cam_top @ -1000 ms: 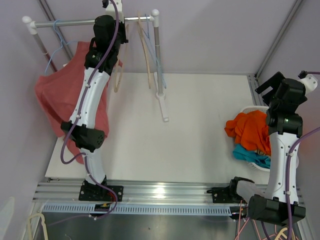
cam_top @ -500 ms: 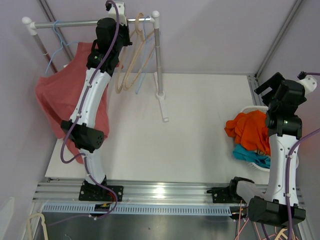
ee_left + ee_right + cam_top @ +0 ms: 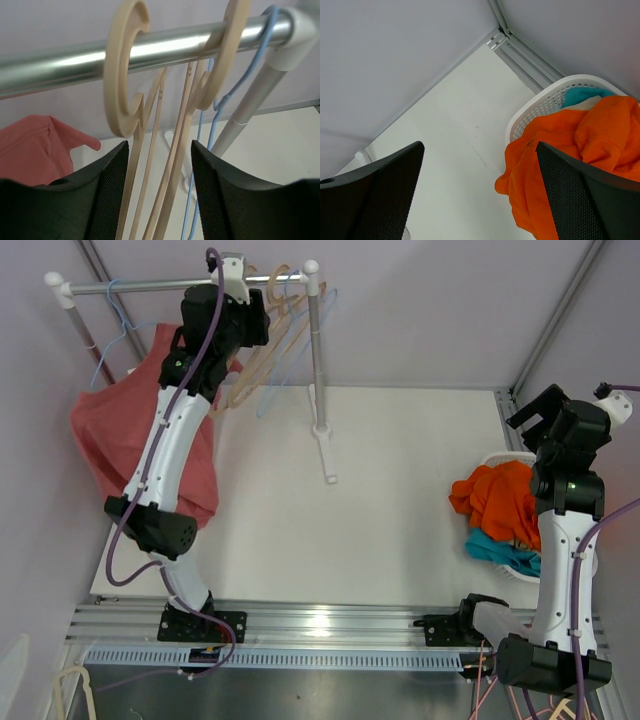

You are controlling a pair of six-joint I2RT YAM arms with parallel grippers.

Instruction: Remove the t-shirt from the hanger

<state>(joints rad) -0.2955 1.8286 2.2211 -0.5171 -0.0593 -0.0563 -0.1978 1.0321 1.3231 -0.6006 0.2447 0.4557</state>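
While L gripper [image 3: 159, 150] gapes around wooden hangers [image 3: 114, 75] on rail [image 3: 50, 62], R gripper [image 3: 479, 150] wide open nr basket [image 3: 540, 97]

A: Light?
B: Bright, even, from overhead. Soft, faint shadows on the white bench [image 3: 400, 490].
A: Glare?
B: Streak along the rail [image 3: 165, 47], hot spot on the near frame [image 3: 320, 618]. Frames look sharp, except the left wrist view, blurred at the rail and hooks.
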